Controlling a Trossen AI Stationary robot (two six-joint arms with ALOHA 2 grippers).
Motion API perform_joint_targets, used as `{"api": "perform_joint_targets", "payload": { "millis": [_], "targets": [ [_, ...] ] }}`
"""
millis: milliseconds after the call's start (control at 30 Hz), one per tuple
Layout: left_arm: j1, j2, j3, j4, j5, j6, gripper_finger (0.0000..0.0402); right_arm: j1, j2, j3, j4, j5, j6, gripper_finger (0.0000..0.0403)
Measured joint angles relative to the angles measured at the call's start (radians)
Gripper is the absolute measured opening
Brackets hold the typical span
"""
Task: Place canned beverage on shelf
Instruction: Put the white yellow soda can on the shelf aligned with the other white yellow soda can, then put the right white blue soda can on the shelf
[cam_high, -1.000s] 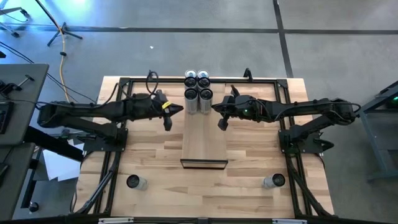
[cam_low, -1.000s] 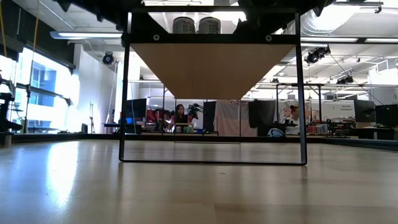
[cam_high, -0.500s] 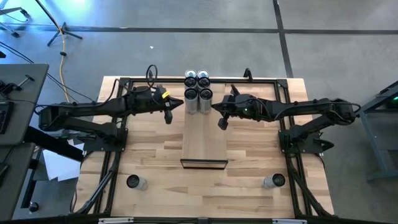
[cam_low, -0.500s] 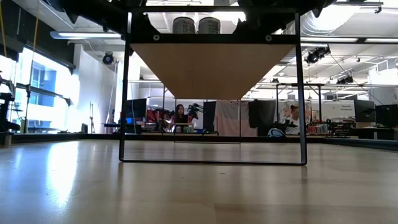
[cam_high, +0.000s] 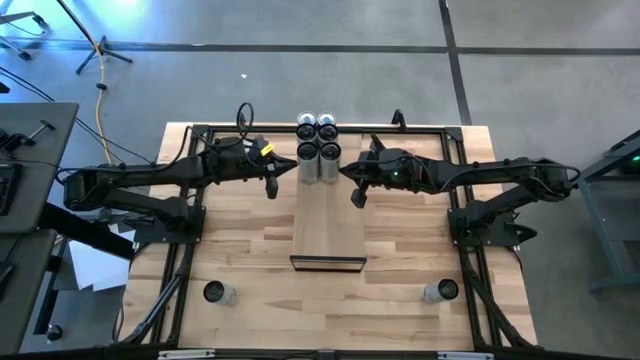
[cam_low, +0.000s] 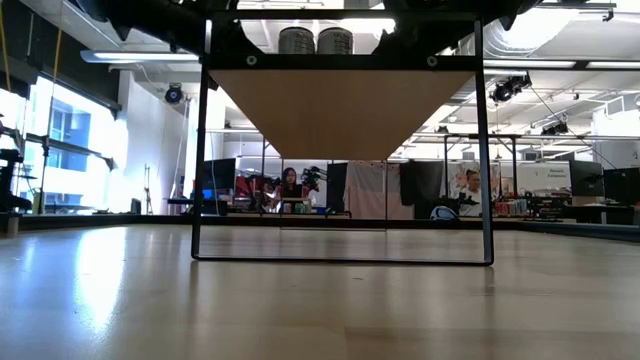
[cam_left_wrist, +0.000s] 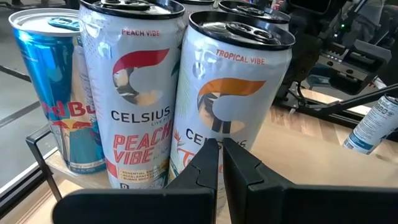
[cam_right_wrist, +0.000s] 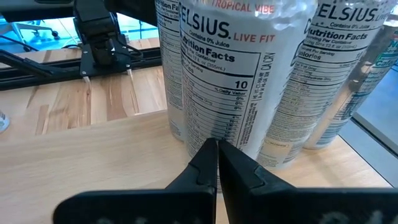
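Tall white aluminium can lettered "PEACH VIBE": showing a red, grey and peach swirl with red and black lettering. Tall white aluminium can lettered "TROPICAL VIBE": wearing an orange and grey swirl. Slim blue-and-silver aluminium can: carrying red lettering under a blue tab. Long pale wooden shelf: displaying a dark end edge. Light striped butcher-block tabletop: lying inside black framing.

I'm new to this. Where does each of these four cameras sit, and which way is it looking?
High: overhead, straight down; both arms, shelf.
Low: tabletop height, looking level under the shelf into the room.
Left wrist: past shut left gripper at Tropical Vibe can.
Right wrist: past shut right gripper at cans' labels.
Shared: all show the cans.
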Motion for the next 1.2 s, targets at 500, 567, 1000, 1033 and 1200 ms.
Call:
{"api": "perform_joint_targets", "payload": {
  "millis": [500, 567, 1000, 1033, 1200],
  "targets": [
    [0.007, -0.21, -0.001, -0.179, -0.004, -0.036, 0.0, 0.0, -0.115, 0.001, -0.204, 0.032, 0.016, 0.0],
    [-0.002, -0.245, 0.0, -0.171, -0.004, -0.069, 0.0, 0.001, -0.136, 0.001, -0.244, 0.03, 0.045, 0.0],
    [-0.199, -0.302, 0.0, -0.136, -0.001, -0.172, 0.0, 0.051, -0.198, 0.001, -0.285, -0.156, 0.11, 0.0],
    [-0.215, -0.303, 0.0, -0.123, 0.001, -0.18, 0.0, 0.055, -0.198, 0.001, -0.284, -0.173, 0.121, 0.0],
    [-0.269, -0.303, 0.0, -0.058, 0.0, -0.184, 0.0, 0.082, -0.198, 0.001, -0.285, -0.207, 0.132, 0.0]
  ]
}}
